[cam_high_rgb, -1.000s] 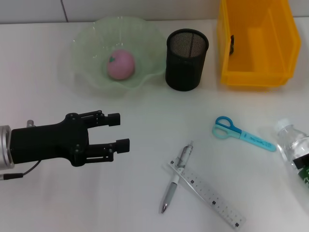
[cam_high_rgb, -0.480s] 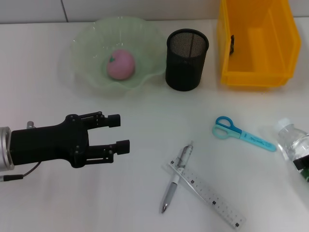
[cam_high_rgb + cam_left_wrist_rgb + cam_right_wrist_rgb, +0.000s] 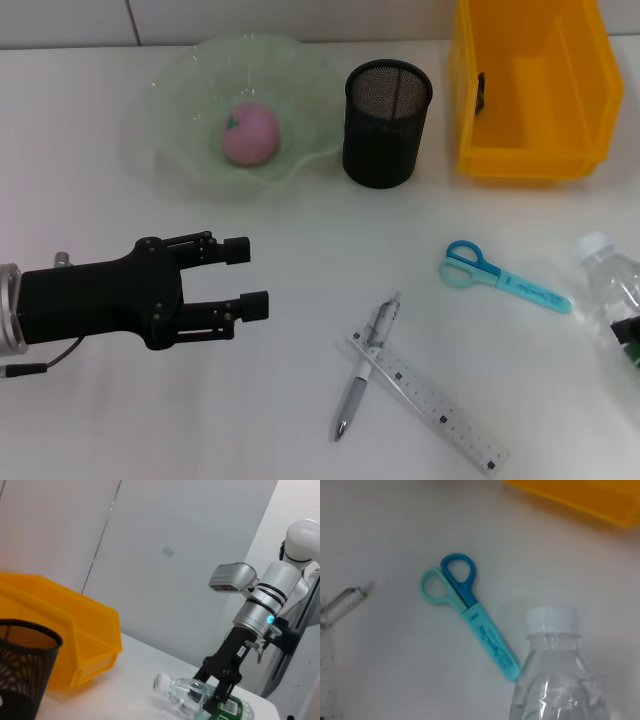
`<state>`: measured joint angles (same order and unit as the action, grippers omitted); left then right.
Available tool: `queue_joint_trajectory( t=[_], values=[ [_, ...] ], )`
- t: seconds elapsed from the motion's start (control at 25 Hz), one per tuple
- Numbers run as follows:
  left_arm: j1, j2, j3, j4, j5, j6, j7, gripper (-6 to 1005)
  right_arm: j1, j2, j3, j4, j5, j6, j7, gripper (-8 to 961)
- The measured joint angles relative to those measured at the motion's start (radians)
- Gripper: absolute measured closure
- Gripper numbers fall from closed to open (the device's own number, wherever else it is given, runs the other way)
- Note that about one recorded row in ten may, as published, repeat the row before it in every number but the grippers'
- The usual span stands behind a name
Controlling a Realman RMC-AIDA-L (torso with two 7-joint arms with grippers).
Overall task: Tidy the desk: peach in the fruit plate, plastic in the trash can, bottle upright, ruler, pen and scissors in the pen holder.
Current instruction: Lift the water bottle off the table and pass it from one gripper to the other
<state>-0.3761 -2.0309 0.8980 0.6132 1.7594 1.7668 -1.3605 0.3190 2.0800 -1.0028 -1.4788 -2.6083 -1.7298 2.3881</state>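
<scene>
A pink peach (image 3: 250, 133) lies in the green fruit plate (image 3: 180, 120). The black mesh pen holder (image 3: 385, 125) stands beside it, with the yellow bin (image 3: 530, 160) to its right. Blue scissors (image 3: 497, 275), a pen (image 3: 365, 365) and a clear ruler (image 3: 435, 405) lie on the desk; the pen crosses the ruler. My right gripper (image 3: 214, 689) is open around the clear bottle (image 3: 612, 285) at the desk's right edge. The bottle is tilted, with its white cap toward the scissors. My left gripper (image 3: 247, 273) is open and empty, raised at the front left.
A small dark object (image 3: 481, 92) sits against the yellow bin's inner left wall. The scissors (image 3: 470, 615) lie close to the bottle's cap (image 3: 552, 620). White desk lies between my left gripper and the pen.
The bottle has shifted to the right and a little back. My left gripper has hardly moved.
</scene>
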Motion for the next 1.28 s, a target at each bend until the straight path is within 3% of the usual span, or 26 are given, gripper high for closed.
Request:
queue_joint_trajectory(
  t=[0.12,0.2,0.36,0.4,0.52,0.6,0.64,0.72,0.8,0.84,1.0,1.28],
  values=[
    [-0.003,0.000,-0.005,-0.001,-0.001,0.009,0.000,301,-0.015,0.000,0.046,-0.017,0.058,-0.013,-0.043,189],
    [-0.004,-0.001,-0.009,-0.001,-0.002,0.015,0.000,302,-0.045,0.001,0.154,-0.020,0.205,-0.040,-0.168,189],
    [-0.007,-0.012,-0.052,0.000,-0.003,0.048,0.000,304,-0.072,0.000,0.271,0.029,0.363,-0.058,-0.304,189],
    [-0.007,-0.012,-0.052,0.000,-0.003,0.048,0.000,305,-0.086,-0.001,0.340,0.100,0.464,-0.059,-0.409,189],
    [-0.010,-0.024,-0.119,0.000,-0.003,0.076,0.007,306,-0.094,-0.002,0.396,0.194,0.559,-0.059,-0.527,188],
    [-0.012,-0.029,-0.147,-0.002,-0.003,0.082,0.011,308,-0.094,-0.003,0.468,0.380,0.674,-0.060,-0.748,188],
    [-0.012,-0.029,-0.149,-0.002,-0.005,0.083,0.011,308,-0.094,-0.003,0.468,0.380,0.674,-0.060,-0.748,188],
    [-0.013,-0.030,-0.152,-0.002,-0.010,0.083,0.012,309,-0.088,-0.005,0.499,0.503,0.728,-0.063,-0.893,188],
    [-0.013,-0.031,-0.152,-0.002,-0.034,0.083,0.019,310,-0.071,-0.009,0.516,0.688,0.784,-0.069,-1.100,188],
    [-0.013,-0.031,-0.152,-0.002,-0.034,0.083,0.019,311,-0.071,-0.009,0.516,0.688,0.784,-0.069,-1.100,188],
    [-0.024,-0.034,-0.150,-0.003,-0.087,0.083,0.028,313,-0.019,-0.005,0.532,0.900,0.802,-0.050,-1.322,189],
    [-0.056,-0.036,-0.151,-0.003,-0.096,0.084,0.038,317,0.062,-0.002,0.537,1.085,0.803,0.003,-1.487,194]
  ],
)
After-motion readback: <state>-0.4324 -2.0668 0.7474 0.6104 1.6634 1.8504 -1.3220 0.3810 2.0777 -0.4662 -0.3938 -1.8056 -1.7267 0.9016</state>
